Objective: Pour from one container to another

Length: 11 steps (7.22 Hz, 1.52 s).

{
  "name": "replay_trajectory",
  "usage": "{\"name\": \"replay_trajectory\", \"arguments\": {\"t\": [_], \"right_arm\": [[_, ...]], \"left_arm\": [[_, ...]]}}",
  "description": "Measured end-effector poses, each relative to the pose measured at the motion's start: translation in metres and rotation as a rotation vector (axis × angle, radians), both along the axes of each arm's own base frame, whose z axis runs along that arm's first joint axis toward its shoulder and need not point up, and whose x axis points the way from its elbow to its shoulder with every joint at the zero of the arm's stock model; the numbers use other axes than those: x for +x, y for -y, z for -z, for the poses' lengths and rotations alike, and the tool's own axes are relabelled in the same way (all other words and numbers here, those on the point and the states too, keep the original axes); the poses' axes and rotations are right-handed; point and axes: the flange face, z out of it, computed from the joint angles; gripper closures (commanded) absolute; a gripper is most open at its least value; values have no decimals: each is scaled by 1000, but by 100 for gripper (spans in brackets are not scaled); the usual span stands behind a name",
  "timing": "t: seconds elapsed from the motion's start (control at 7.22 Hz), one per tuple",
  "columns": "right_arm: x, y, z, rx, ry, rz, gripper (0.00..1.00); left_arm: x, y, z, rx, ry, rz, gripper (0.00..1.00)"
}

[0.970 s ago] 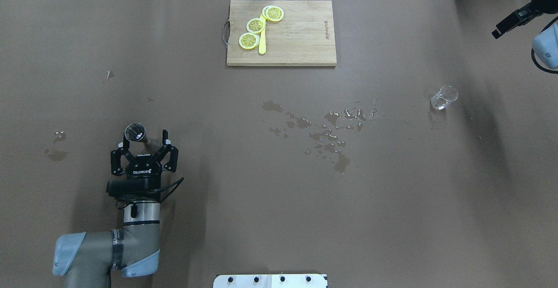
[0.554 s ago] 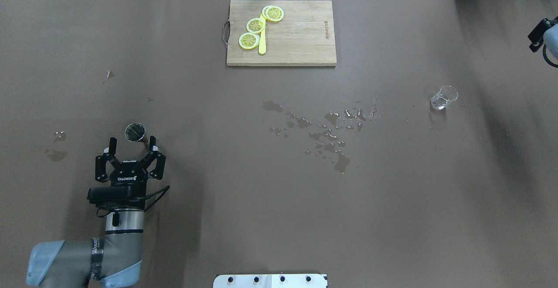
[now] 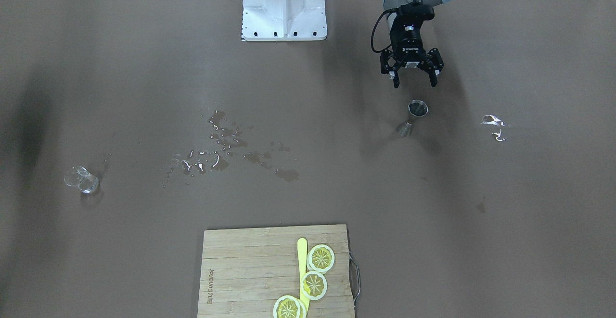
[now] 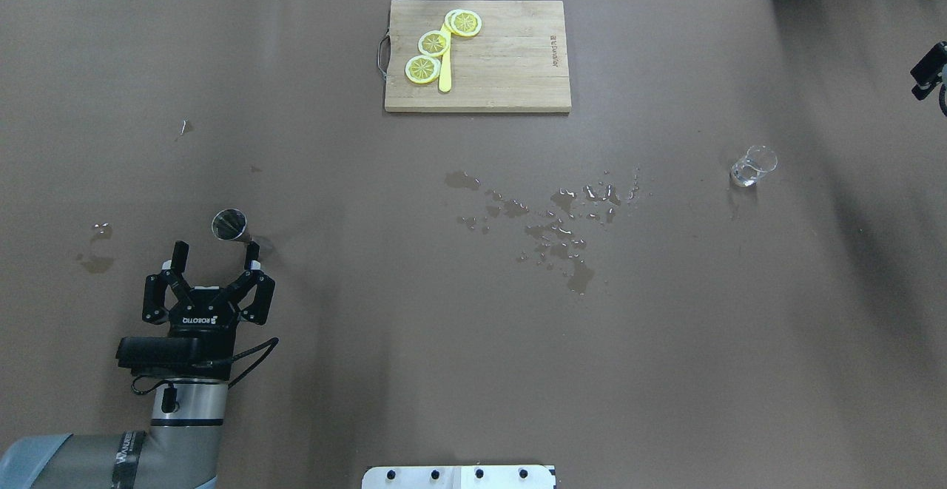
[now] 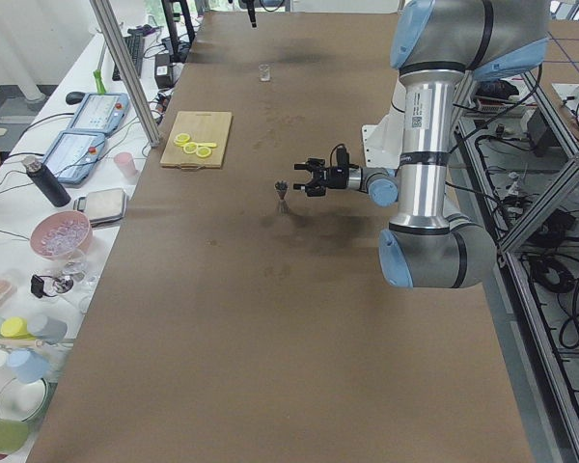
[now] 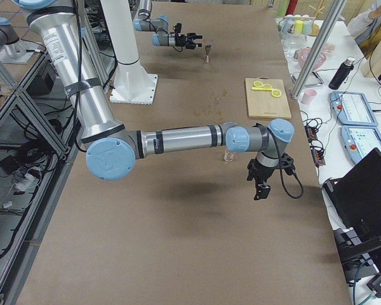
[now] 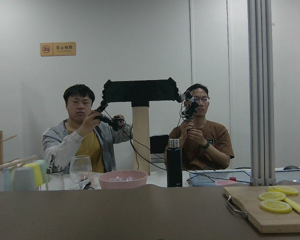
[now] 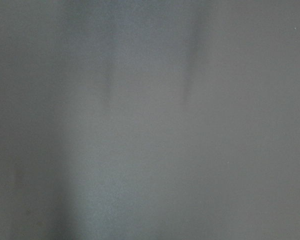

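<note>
A small metal jigger stands upright on the brown table at the near left, also seen in the front view as the jigger. My left gripper is open and empty, just short of the jigger on the robot's side, not touching it; the front view shows the same left gripper. A small clear glass stands far to the right. My right gripper hangs beyond that glass near the table's right end. Only a black part of it shows overhead, but it is open.
A wooden cutting board with lemon slices and a yellow knife lies at the far middle. Spilled water is scattered across the centre, with smaller wet spots at the left. Two people sit beyond the far edge in the left wrist view.
My left gripper, open throughout, has pulled back from the jigger toward the robot and leftward, leaving it standing. The right arm has moved further off the right edge.
</note>
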Motion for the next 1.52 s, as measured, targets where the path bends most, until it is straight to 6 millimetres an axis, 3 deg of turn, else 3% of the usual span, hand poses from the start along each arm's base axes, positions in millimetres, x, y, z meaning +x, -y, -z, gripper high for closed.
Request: {"name": "replay_trajectory", "arguments": {"t": [0.14, 0.55, 0.97, 1.25, 1.52], "right_arm": [[17, -14, -11, -22, 41, -26, 0], [77, -116, -52, -57, 121, -116, 0], [105, -171, -55, -57, 136, -167, 0], [108, -190, -58, -59, 136, -168, 0], [108, -189, -53, -51, 136, -169, 0]], "left_arm": [[-12, 0, 19, -3, 28, 2, 1], [-38, 9, 69, -168, 117, -76, 1], [-51, 40, 124, -339, 214, -219, 1], [-58, 65, 166, -350, 269, -266, 1], [-60, 112, 205, -368, 345, -348, 1]]}}
